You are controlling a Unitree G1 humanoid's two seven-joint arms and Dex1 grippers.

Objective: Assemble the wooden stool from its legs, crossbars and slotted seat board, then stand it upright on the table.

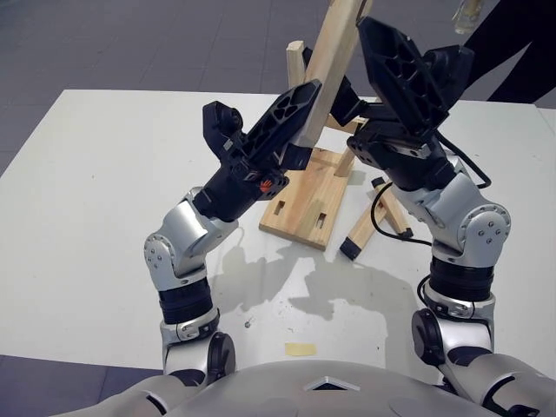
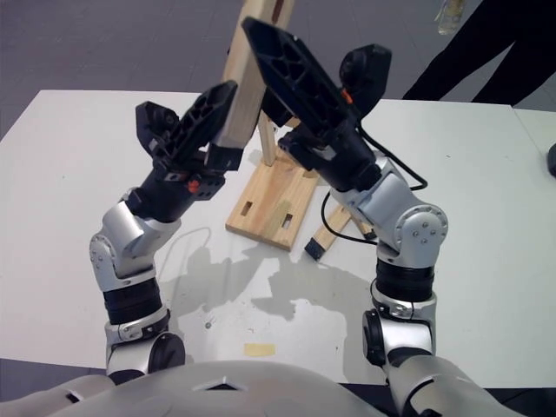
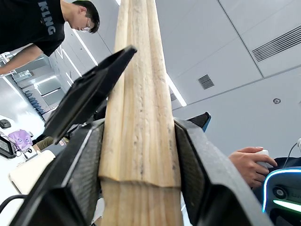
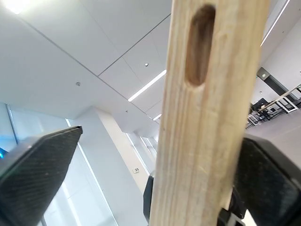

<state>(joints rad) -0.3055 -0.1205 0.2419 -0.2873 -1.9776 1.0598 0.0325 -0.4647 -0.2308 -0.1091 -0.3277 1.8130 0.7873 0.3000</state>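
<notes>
The wooden leg (image 1: 334,43), judged stiff and light, is held tilted above the slotted seat board (image 1: 304,195) on the worktop (image 1: 104,174), the left gripper (image 1: 306,104) jaws pinching its lower shaft, the right gripper (image 4: 162,136) jaws spread around it higher up; grip its flat faces.

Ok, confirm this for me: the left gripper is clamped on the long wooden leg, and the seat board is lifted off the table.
Not right. The left gripper is clamped on the long wooden leg, but the seat board is not lifted: it lies flat on the table, as the left eye view shows.
</notes>
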